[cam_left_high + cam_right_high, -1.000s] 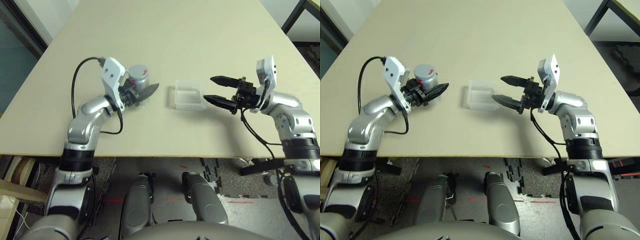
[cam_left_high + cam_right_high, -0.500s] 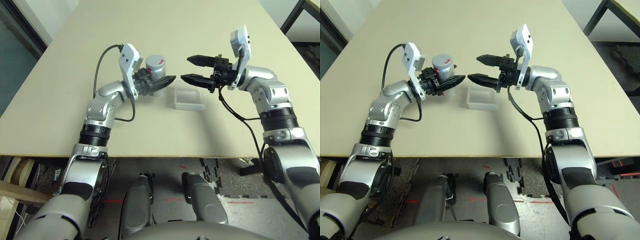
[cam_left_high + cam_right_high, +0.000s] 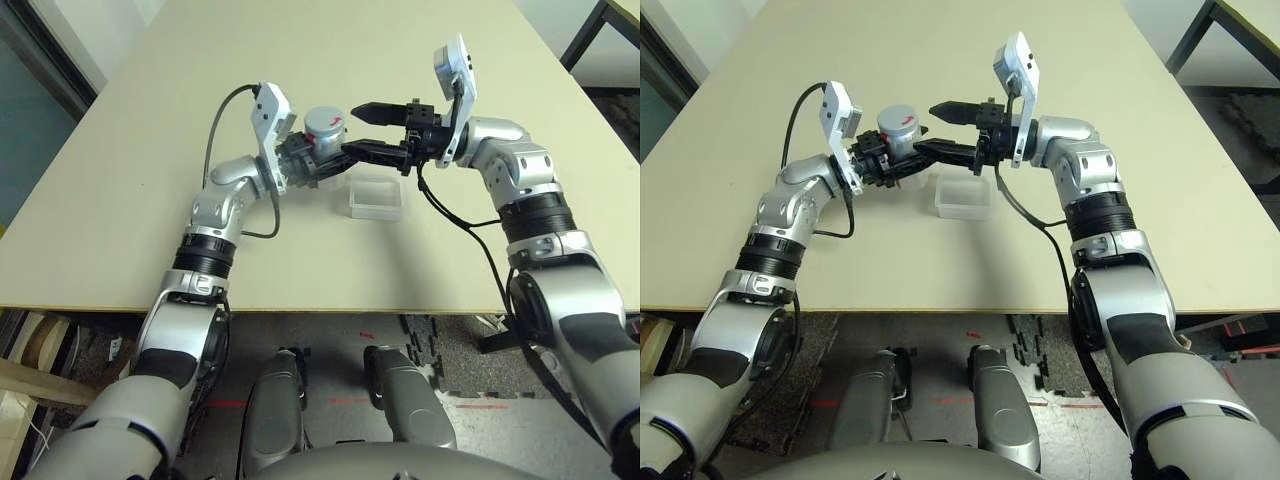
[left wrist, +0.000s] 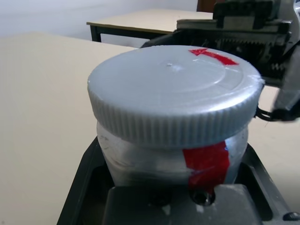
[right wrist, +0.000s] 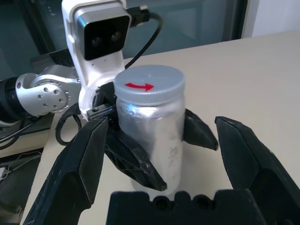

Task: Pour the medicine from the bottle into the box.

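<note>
My left gripper (image 3: 330, 152) is shut on the bottle (image 3: 322, 137), a grey-white cylinder with a red label stripe (image 4: 206, 161). It holds the bottle upright above the table, just left of the box. A ribbed grey cap (image 4: 173, 93) with a red arrow closes the bottle, so the medicine is hidden. My right gripper (image 3: 358, 130) is open and points at the bottle from the right, its fingertips still just short of it. The clear plastic box (image 3: 377, 193) lies on the table below the right gripper.
The beige table (image 3: 300, 60) stretches far back and to both sides. Black cables loop from both wrists, one (image 3: 215, 120) on the left and one (image 3: 450, 215) on the right. A dark table frame (image 3: 590, 30) stands at the far right.
Both arms have risen and come together over the table's middle. The left gripper carried the bottle up and to the right. The right gripper swung left from beside the box to the bottle.
</note>
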